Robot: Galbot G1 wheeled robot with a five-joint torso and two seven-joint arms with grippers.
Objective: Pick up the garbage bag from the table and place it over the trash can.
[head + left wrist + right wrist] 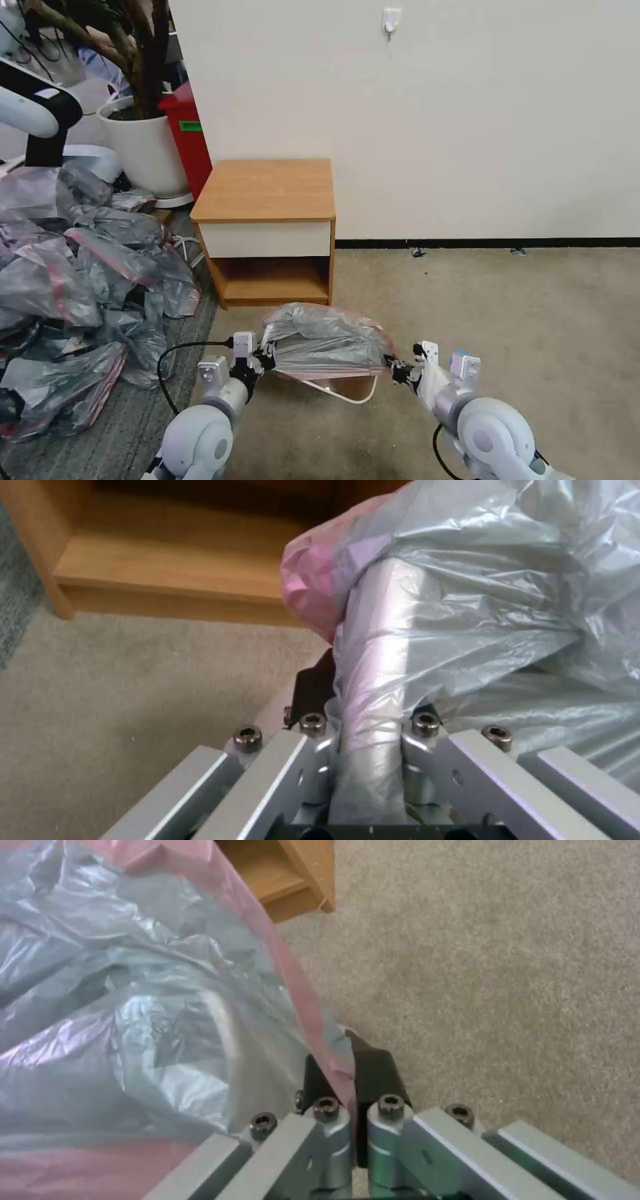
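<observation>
the table (pixel 267 190) stands against the wall with its top bare; the bag (pixel 327 340) is off it, stretched low over the carpet just in front of the table's open shelf. under the bag, a cream rim of the can (pixel 347 393) peeks out, its near edge uncovered and most of it hidden by the plastic. a heap of bags (pixel 73 267) lies well to the left and plays no part.

the bag hangs between the two arms, its pink band running along the lower edge. the left gripper (pixel 265 357) is clamped on the bag's left end; in the left wrist view the can's rim, covered by grey film, runs between its fingers (pixel 313 690). the right gripper (pixel 398 369) is pinched on the right end, its black pads (pixel 377 1072) closed on the pink hem.

judging from this, the step is seating the mouth over the can. to do it well, both arms should keep the hem taut and level, so the opening stays wide. the near edge looks the weak spot: the band seems to sit above the rim there, so it likely needs lowering past the rim. thin film may slip or tear if pulled hard.
</observation>
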